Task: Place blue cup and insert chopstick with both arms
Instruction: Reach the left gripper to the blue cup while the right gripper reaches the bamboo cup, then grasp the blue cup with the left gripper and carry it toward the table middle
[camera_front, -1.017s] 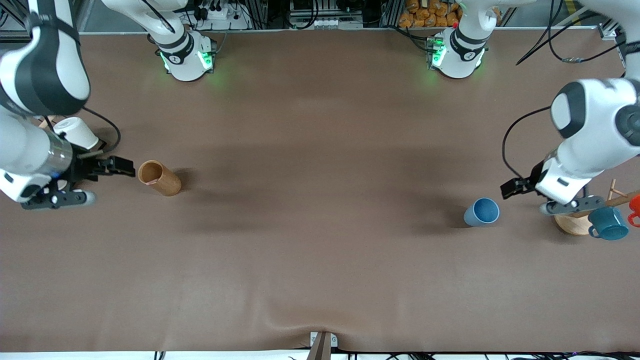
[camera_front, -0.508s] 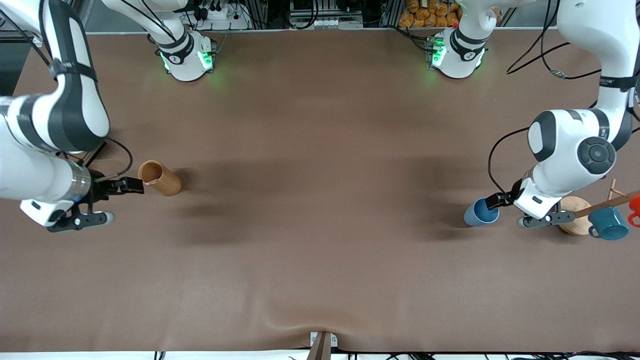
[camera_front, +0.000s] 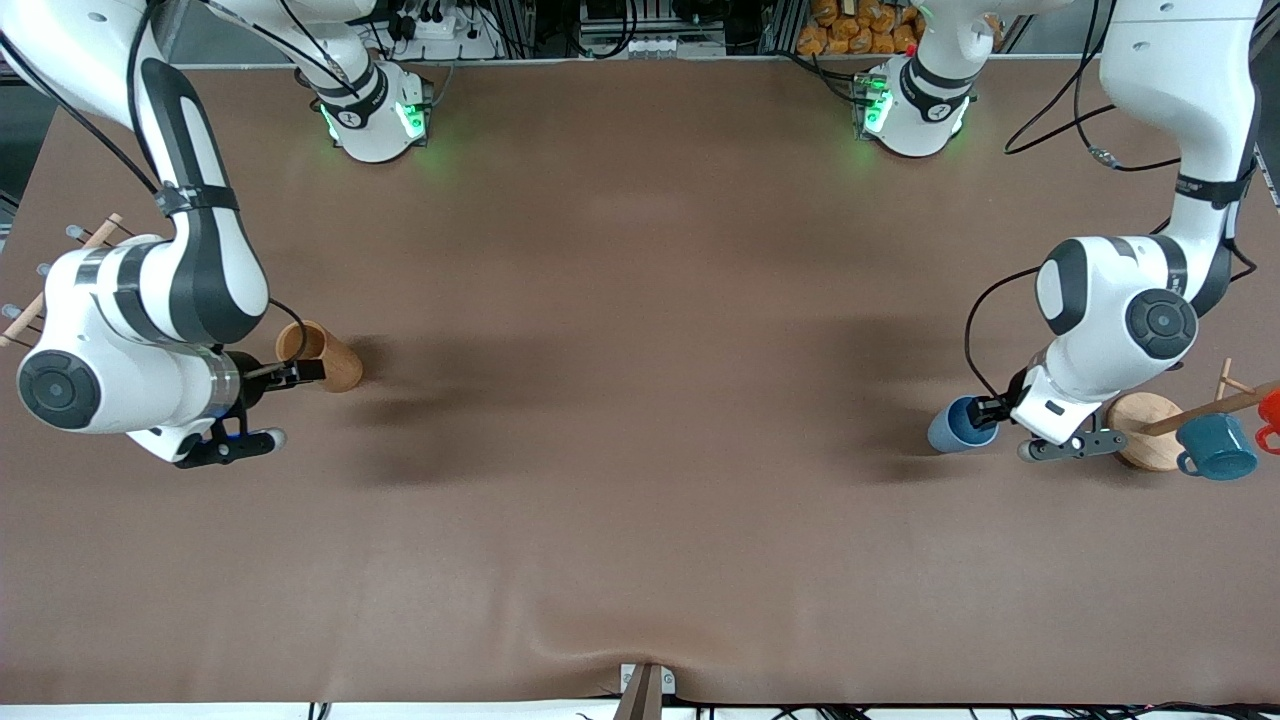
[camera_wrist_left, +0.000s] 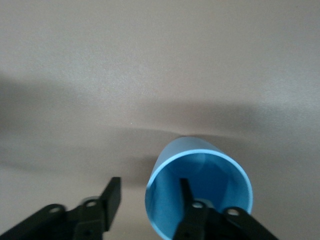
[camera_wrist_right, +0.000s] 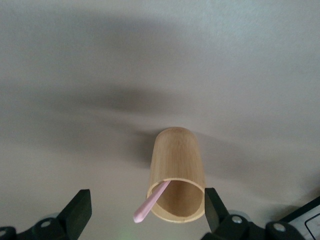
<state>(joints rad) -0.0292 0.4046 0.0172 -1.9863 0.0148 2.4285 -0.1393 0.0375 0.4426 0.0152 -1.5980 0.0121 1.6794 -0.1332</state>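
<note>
The blue cup (camera_front: 948, 426) sits on the brown table near the left arm's end, its open mouth toward my left wrist camera (camera_wrist_left: 200, 192). My left gripper (camera_front: 985, 410) (camera_wrist_left: 148, 197) is open at the cup's rim, with one finger inside the cup and the other outside its wall. The pale-pink chopstick (camera_wrist_right: 150, 204) leans out of the mouth of a brown cylindrical holder (camera_front: 322, 356) (camera_wrist_right: 176, 172) near the right arm's end. My right gripper (camera_front: 300, 372) (camera_wrist_right: 146, 207) is open, still above the holder's mouth.
A wooden mug rack with a round base (camera_front: 1145, 445) holds a dark teal mug (camera_front: 1215, 447) and a red item (camera_front: 1270, 408) just past the left gripper. A wooden rod rack (camera_front: 60, 270) stands at the table edge by the right arm.
Both arms have come in toward their objects. The left gripper reached the blue cup's rim and the right gripper came down toward the brown holder's mouth. Neither object has moved.
</note>
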